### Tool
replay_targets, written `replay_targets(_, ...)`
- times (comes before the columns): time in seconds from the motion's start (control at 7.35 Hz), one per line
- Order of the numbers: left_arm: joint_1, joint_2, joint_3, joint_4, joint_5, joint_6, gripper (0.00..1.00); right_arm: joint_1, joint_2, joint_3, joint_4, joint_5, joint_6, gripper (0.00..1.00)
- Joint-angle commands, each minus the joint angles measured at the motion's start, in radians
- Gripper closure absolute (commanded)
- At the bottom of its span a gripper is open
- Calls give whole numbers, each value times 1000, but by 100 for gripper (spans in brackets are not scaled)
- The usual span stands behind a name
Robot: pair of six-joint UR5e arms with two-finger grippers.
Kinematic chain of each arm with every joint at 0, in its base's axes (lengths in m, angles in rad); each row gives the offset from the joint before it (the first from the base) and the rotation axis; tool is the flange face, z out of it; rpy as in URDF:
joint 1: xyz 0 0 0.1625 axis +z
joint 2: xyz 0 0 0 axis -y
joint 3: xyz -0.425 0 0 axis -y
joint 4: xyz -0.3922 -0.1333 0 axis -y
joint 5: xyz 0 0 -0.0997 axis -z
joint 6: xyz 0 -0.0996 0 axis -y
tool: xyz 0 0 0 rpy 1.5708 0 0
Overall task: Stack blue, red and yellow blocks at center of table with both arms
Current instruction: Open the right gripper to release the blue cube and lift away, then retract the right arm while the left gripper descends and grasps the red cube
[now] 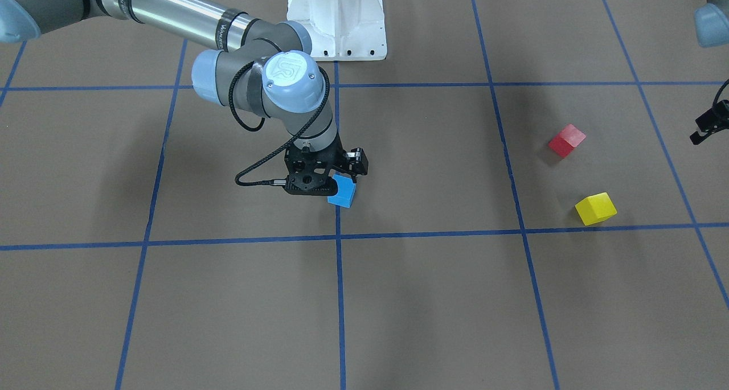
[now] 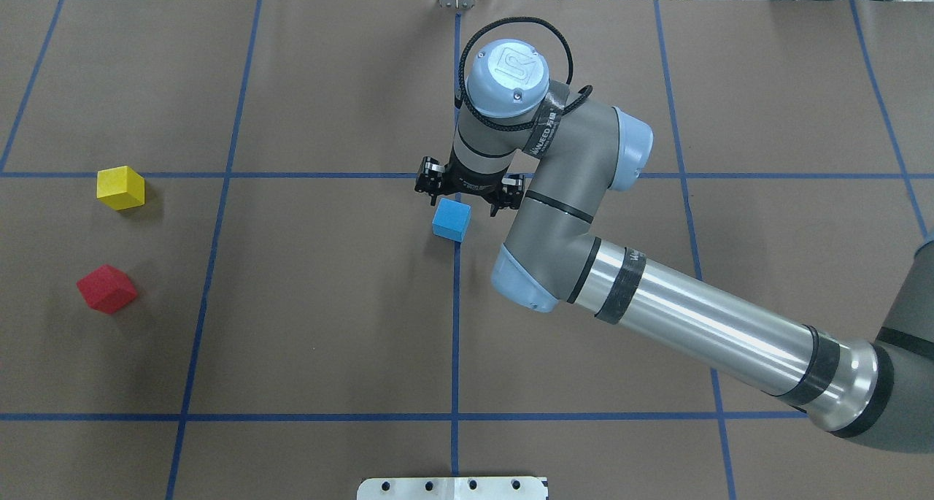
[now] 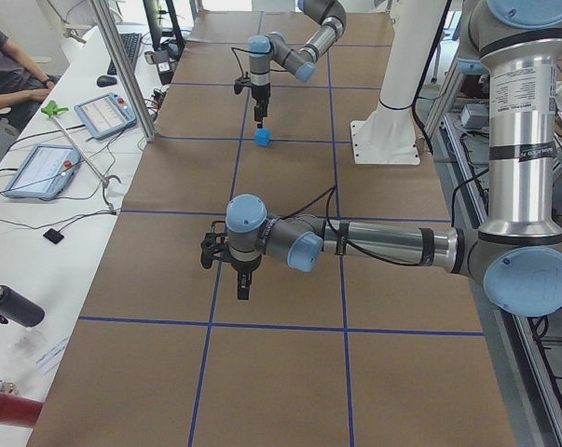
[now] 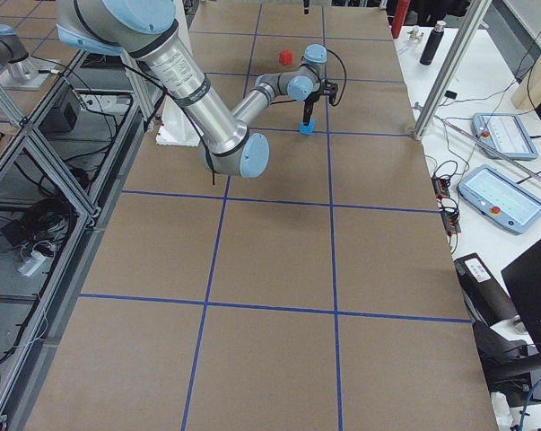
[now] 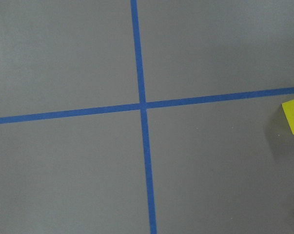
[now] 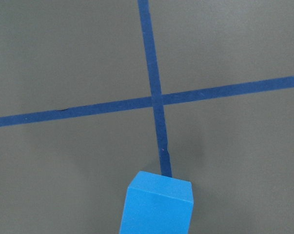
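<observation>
Blue block (image 2: 451,219) sits mid table (image 2: 328,303) on the tape line (image 2: 456,303), right tool (image 2: 465,193) spread wide just above it. I'd pull straight up, no sideways drift. Red (image 2: 107,288) waits at 9 o'clock.

The arms (image 2: 693,317) are polished silver tubes with black bands (image 2: 620,285), grey joints (image 2: 576,157) and pale blue caps (image 2: 507,68); one cap shows an embossed UR logo and small screws. White lettering marks one band. A braided black cable (image 2: 514,20) loops to the right arm's black gripper (image 1: 333,178).
</observation>
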Motion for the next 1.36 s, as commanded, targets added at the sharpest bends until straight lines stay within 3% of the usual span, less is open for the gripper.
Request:
replay_targets(0.0,76,-21,-6,-25,2,-233,0,68,-155,162,-21,60,-27,0)
replay_targets(0.27,218,-34,-46,-37,60,-531,0,177,-354,328,-53,115,-214,0)
replay_targets(0.41,342,-34,-96,-36,135,-716,0,209,-424,358,-54,125,-304,0)
replay_targets(0.68,475,-50,-138,-31,177,-979,0,258,-514,363,-47,126,-455,0)
replay_targets(0.82,530,-42,-135,-28,250,-986,0,275,-532,357,-47,126,-492,0)
replay_targets(1.22,544,5,-134,-30,266,-991,1,283,-555,353,-43,125,-496,0)
